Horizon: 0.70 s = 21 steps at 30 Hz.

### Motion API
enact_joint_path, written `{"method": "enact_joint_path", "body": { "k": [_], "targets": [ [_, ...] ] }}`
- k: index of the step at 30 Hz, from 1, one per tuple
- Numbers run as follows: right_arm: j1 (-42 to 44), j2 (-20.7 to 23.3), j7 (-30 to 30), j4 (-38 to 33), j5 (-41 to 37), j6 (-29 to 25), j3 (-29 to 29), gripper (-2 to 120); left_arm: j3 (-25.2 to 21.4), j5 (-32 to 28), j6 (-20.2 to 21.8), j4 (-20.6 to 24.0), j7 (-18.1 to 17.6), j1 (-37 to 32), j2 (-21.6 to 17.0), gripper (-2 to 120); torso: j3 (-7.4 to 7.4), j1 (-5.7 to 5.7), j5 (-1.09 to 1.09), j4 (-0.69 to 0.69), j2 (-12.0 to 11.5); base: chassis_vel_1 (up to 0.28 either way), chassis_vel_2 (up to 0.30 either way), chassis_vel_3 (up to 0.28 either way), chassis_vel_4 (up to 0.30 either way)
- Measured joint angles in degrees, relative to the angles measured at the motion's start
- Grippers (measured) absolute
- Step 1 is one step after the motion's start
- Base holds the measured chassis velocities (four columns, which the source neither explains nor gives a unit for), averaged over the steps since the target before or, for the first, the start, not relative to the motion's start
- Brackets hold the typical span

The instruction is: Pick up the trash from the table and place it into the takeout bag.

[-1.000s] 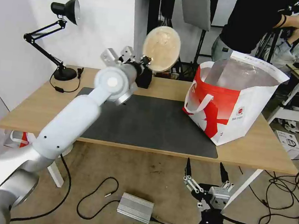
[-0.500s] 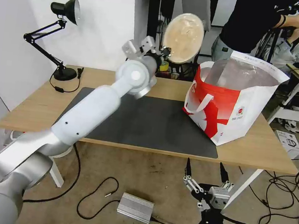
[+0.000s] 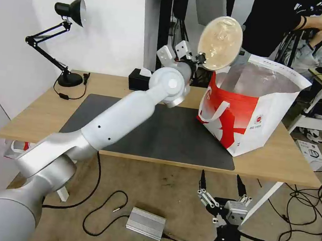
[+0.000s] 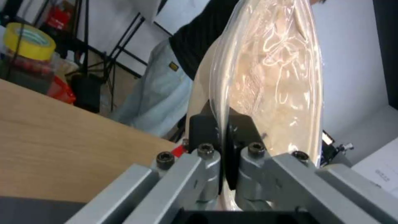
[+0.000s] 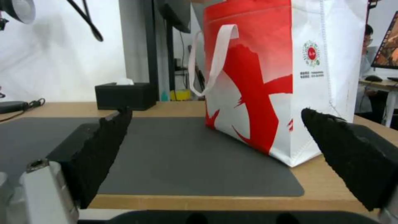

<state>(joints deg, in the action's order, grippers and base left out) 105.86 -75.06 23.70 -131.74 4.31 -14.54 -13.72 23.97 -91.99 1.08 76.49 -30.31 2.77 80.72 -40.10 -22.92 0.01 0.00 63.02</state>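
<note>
- The right gripper (image 3: 220,185) hangs low at 5 o'clock in the head view, below the near bench edge, its black fingers (image 5: 104,146) spread wide and grasping nothing.
- On the floor near it lie a silver box (image 3: 145,223) and black cables (image 3: 304,212).
- The bench (image 3: 34,117) is a light-wood top carrying a dark grey mat (image 3: 167,134), which fills its middle.
- The bag (image 3: 245,118) stands upright on the bench at about 3 o'clock of the mat, its near corner overlapping the mat's edge. It is red and white, with a foil lining showing at its open mouth, a white strap (image 5: 215,59) hanging on the side and a small round logo (image 5: 312,53).
- The left arm (image 3: 123,118) reaches across the mat from 7 o'clock toward 1 o'clock, raised well above the bench.
- The left gripper (image 3: 199,58) is clenched on the rim of the bowl (image 3: 220,37); the left wrist view shows both black pads (image 4: 242,129) pinching the thin edge (image 4: 224,102).
- The bowl is beige, tipped on its edge with its inside facing the head camera, held in the air just above the bag's far left corner and not touching it.
- Farther back, a black tissue box (image 3: 138,80) sits at 12 o'clock by the far bench edge.
- A black lamp (image 3: 64,41) stands at 10 o'clock on the far left corner, its cord (image 3: 68,93) trailing on the wood.
</note>
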Motion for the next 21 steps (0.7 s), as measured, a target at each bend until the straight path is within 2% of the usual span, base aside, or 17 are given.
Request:
{"method": "enact_joint_path", "body": {
  "k": [7,11,21],
  "targets": [
    [0.0,0.0,0.0,0.0,0.0,0.0,0.0,100,1.5,0.4,0.3,-2.2,0.3,1.1,2.6,0,0.00,0.00,0.00,-0.01,0.0,0.000,0.000,0.000,0.000],
    [0.0,0.0,0.0,0.0,0.0,0.0,0.0,100,3.3,0.9,0.4,-5.2,1.5,2.4,4.4,0,-0.01,0.00,0.00,0.00,0.0,0.000,0.000,0.000,0.000],
    [0.0,0.0,0.0,0.0,0.0,0.0,0.0,100,5.0,2.0,0.8,-9.4,3.4,3.1,7.3,0,0.00,0.00,-0.01,0.00,0.0,0.000,0.000,0.000,0.000]
  ]
}}
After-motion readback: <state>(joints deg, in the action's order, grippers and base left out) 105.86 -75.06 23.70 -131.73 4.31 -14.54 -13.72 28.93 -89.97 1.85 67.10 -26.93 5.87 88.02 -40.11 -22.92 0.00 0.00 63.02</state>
